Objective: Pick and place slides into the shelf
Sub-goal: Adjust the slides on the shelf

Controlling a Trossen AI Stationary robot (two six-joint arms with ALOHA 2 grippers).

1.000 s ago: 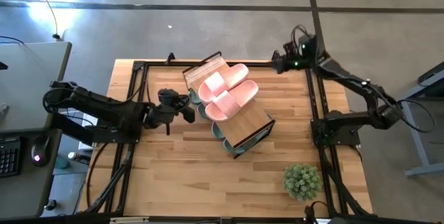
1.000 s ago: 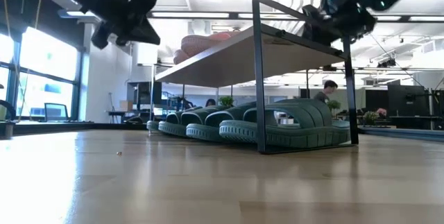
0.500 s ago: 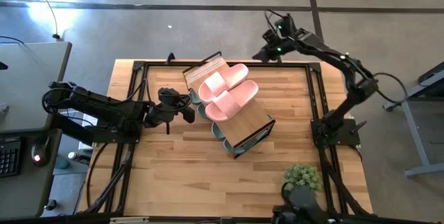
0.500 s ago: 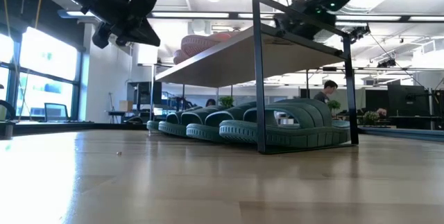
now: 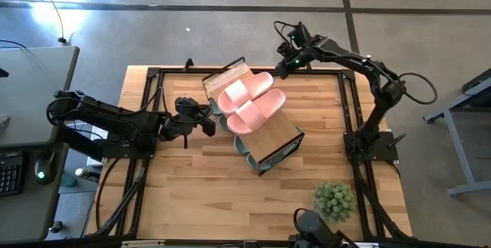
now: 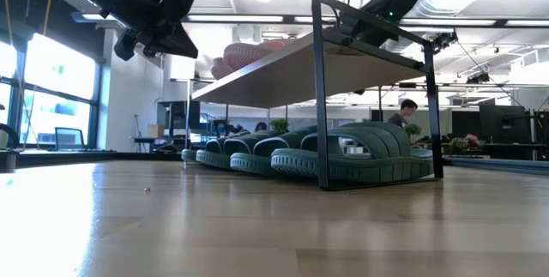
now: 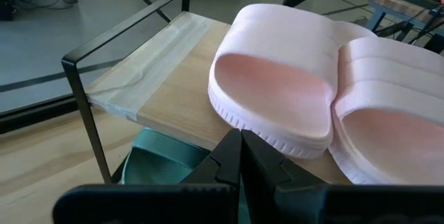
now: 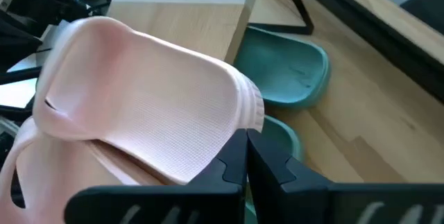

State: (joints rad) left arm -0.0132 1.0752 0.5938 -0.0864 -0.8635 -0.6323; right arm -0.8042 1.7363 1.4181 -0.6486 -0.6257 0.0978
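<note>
The shelf (image 5: 275,131) stands aslant at the table's middle. Two pale pink slides (image 5: 247,88) (image 5: 258,110) lie side by side on its plank top. Several sage-green slides (image 6: 352,153) rest on the tabletop under it. My left gripper (image 5: 212,124) is shut and empty, in the air just left of the shelf, pointing at the nearer pink slide (image 7: 277,85). My right gripper (image 5: 282,65) is shut and empty, in the air at the shelf's far side, pointing at the pink slide there (image 8: 139,92). In the low view both grippers (image 6: 159,20) (image 6: 371,25) are about level with the shelf top.
A small green potted plant (image 5: 334,200) stands at the table's near right. Black frame rails (image 5: 149,94) run along the table's edges. Bare wood (image 5: 199,194) lies between the shelf and the near edge. A person (image 6: 403,112) sits far off in the room behind.
My right gripper has swung from the table's far right corner toward the left along the far edge, closing in on the shelf and the pink slides. The far pink slide has shifted slightly; the other slides and the shelf have kept still.
</note>
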